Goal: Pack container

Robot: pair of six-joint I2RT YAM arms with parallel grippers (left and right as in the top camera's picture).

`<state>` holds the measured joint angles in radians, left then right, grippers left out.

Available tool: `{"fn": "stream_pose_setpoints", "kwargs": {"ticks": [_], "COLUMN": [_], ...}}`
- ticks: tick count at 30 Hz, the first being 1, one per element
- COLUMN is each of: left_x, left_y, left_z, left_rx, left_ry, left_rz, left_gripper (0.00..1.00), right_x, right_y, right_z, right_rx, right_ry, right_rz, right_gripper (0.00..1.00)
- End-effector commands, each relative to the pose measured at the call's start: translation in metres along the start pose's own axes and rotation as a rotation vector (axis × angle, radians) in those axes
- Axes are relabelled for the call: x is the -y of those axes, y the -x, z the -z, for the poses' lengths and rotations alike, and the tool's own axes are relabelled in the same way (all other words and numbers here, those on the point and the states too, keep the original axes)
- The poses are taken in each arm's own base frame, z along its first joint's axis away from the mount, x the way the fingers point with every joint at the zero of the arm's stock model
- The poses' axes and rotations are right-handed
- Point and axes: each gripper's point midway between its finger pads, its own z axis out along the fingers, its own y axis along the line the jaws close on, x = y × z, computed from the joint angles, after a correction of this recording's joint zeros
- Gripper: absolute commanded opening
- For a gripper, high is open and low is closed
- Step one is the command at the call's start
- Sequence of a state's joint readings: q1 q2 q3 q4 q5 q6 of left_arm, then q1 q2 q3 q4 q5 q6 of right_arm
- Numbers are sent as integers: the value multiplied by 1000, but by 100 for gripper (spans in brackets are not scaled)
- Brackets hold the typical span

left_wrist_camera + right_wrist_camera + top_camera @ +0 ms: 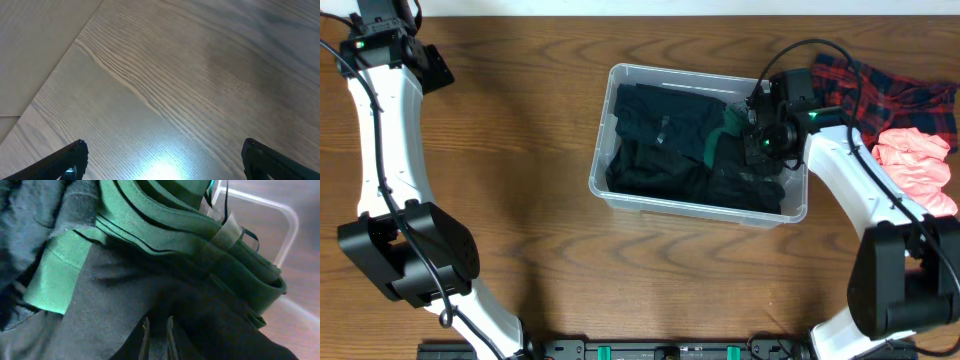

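Left tool has its fingers spread wide, one dark tip at each lower corner of its wrist view, with only bare wood grain of the surface beneath them. From overhead it sits at about 10 o'clock on the surface, well apart from everything else.

Right tool reaches down into the 3 o'clock end of the container. Its wrist view is filled with cloth, and whether its fingers are apart or together I cannot tell.

The container stands near the middle of the surface, a little toward 3 o'clock. It is filled with dark clothing. A green garment lies in folds at the container's 3 o'clock end, just beside the right tool. In the right wrist view the green folds lie over the dark fabric, with the container's clear rim behind them.

Outside the container, a red plaid cloth lies at about 2 o'clock on the surface, and a pink garment lies at 3 o'clock, touching the plaid's edge.
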<state>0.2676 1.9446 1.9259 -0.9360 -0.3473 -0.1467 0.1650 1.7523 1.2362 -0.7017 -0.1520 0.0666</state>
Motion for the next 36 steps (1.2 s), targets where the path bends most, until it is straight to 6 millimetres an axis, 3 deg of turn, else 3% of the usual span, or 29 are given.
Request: {"fn": "stream_pose_setpoints", "kwargs": {"ticks": [1, 5, 9, 16, 29, 36], "left_x": [-3, -3, -3, -3, -3, -3], "left_y": [-1, -1, -1, -1, -1, -1], "left_z": [-2, -2, -2, -2, -2, -2], "left_rx": [-4, -4, -4, -4, -4, -4], "left_ry": [15, 15, 15, 15, 15, 15], "left_rz": [0, 0, 0, 0, 0, 0], "left_gripper": [98, 98, 98, 98, 98, 98], "right_x": [-16, -27, -27, -27, -53, -39], "right_y": [16, 6, -12, -38, -62, -81], "right_z": [36, 58, 62, 53, 30, 11], "right_rx": [89, 83, 16, -84, -122, -148], "right_ry": [50, 97, 96, 92, 106, 49], "right_rz": [24, 25, 12, 0, 92, 51], "right_gripper": [11, 12, 15, 15, 16, 18]}}
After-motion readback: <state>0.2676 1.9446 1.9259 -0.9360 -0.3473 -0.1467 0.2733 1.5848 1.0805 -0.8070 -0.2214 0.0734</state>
